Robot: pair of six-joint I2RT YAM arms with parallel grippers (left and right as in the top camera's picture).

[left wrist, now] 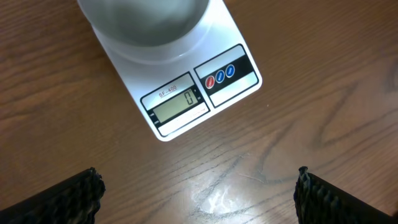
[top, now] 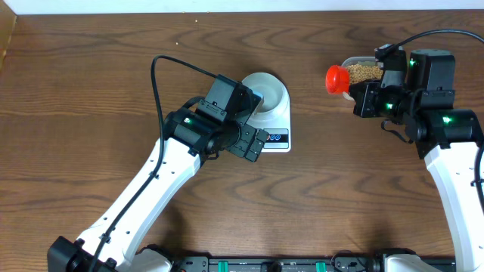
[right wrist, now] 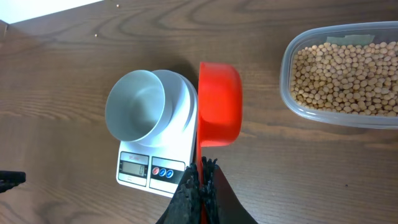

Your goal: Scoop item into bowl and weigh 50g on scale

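Left gripper (left wrist: pixel 199 202): fingers spread wide, holding nothing, above the table in front of the scale.
Scale (left wrist: pixel 221 46): white, marked "SF-400"; the display (left wrist: pixel 179 104) reads "0".
Bowl (right wrist: pixel 134 106): stands on the scale, empty.
Right gripper (right wrist: pixel 202 186): clenched on the handle of the red scoop (right wrist: pixel 219 102).
Beans (right wrist: pixel 348 74): all in the clear tub (right wrist: pixel 288 68), apart from the scale.

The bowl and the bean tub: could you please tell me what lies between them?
The red scoop, gripped by the right hand, as the right wrist view shows.
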